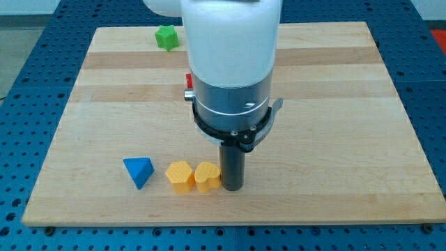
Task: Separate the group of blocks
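Two yellow blocks sat touching near the desk's [334,104] bottom edge — a yellow hexagon-like block [180,176] and, to its right, a yellow heart-shaped block [206,176]. My tip [232,188] stood just right of the heart, touching it or nearly so. A blue triangular block [139,171] lay left of the pair, apart. A green block [166,37] sat far above; a red block [188,81] — mostly hidden — peeked from behind the arm. No fingers existed.

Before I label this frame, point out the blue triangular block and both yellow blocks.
blue triangular block [139,171], camera view, front face.
left yellow block [179,176], camera view, top face.
right yellow block [206,176], camera view, top face.
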Motion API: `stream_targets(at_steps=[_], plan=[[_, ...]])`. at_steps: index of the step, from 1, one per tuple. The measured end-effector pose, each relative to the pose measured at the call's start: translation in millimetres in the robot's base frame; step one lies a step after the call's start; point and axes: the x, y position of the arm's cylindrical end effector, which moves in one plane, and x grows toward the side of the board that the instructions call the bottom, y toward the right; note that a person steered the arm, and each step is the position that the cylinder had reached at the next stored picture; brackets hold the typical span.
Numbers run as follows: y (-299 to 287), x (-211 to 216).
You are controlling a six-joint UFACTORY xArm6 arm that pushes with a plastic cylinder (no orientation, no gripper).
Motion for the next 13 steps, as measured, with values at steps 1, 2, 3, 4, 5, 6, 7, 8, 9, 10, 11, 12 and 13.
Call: stream_targets(at_steps=[1,2,3,4,5,6,7,8,9,10,11,12,13], plan=[[0,0],[-2,0],[-2,10],[-35,19],[-54,-4],[-54,-25],[-54,-25],[-54,-24],[-42,-27],[-9,-23],[-9,-45],[-14,-58],[11,-21]])
